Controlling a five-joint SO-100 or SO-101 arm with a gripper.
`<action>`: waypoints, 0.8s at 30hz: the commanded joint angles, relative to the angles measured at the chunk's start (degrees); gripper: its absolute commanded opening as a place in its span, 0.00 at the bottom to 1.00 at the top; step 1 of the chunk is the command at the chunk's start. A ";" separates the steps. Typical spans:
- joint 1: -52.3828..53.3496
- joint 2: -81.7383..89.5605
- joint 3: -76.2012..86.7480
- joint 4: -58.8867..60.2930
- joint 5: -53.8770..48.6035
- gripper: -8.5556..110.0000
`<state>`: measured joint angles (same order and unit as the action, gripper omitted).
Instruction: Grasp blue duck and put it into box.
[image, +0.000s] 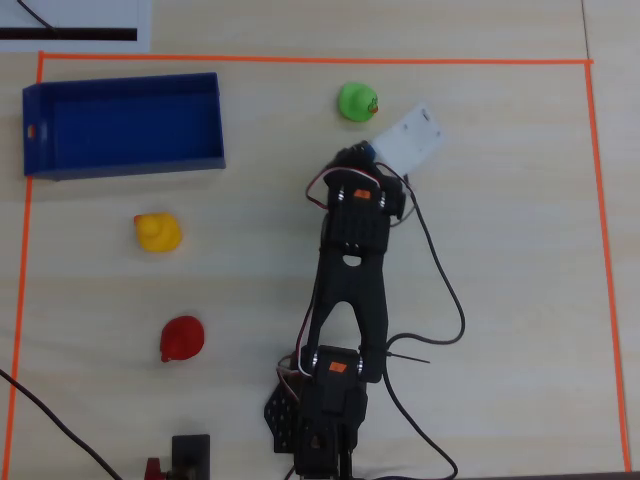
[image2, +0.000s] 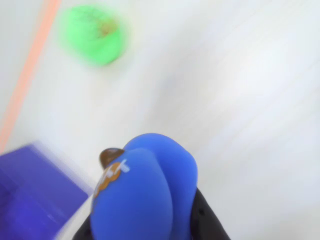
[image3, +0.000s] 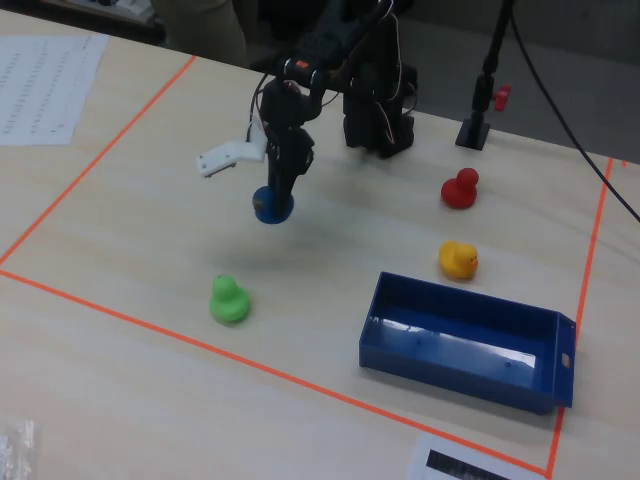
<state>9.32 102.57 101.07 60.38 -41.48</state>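
My gripper (image3: 275, 200) is shut on the blue duck (image3: 272, 204) and holds it in the air above the table. In the wrist view the blue duck (image2: 145, 190) fills the lower middle between the dark fingers (image2: 205, 215). In the overhead view the duck is hidden under the arm and its white wrist camera (image: 408, 138). The box, a dark-blue tray (image: 120, 165), stands at the upper left in the overhead view. It also shows at the lower right in the fixed view (image3: 462, 382) and blurred at the lower left in the wrist view (image2: 30, 195).
A green duck (image: 357, 101) sits near the far orange tape line (image: 320, 61), close to the gripper; it also shows in the fixed view (image3: 229, 298). A yellow duck (image: 157, 232) and a red duck (image: 181, 338) lie below the box. A black stand (image: 190, 455) is at the bottom edge.
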 joint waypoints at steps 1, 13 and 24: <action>-20.39 -5.63 -23.73 15.56 10.28 0.07; -35.42 -44.21 -67.94 11.69 14.68 0.07; -33.66 -62.40 -86.22 20.39 9.05 0.37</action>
<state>-25.31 38.58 18.72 76.11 -29.97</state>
